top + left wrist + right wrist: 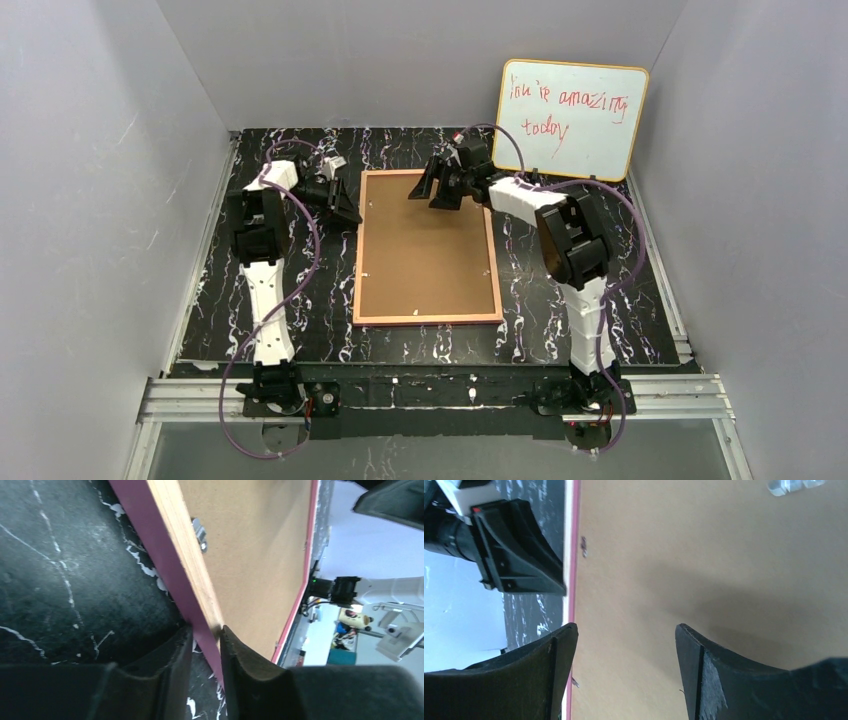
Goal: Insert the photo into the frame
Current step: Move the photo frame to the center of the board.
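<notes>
The frame (428,318) lies face down in the middle of the table, its brown backing board (425,245) facing up. My left gripper (345,205) is at the frame's left edge. In the left wrist view my left gripper (206,630) pinches the frame (167,562): one finger on the pink outer side, the other on the tan rim. My right gripper (437,190) hovers over the board's far end. In its own view my right gripper (626,627) is open above the bare backing board (704,555), with nothing between its fingers. The photo is hidden.
A yellow-edged whiteboard (570,118) with red writing leans on the back wall at the right. A small metal tab (200,534) sits on the frame's rim near my left gripper. Grey walls close in the black marbled table (300,330) on three sides.
</notes>
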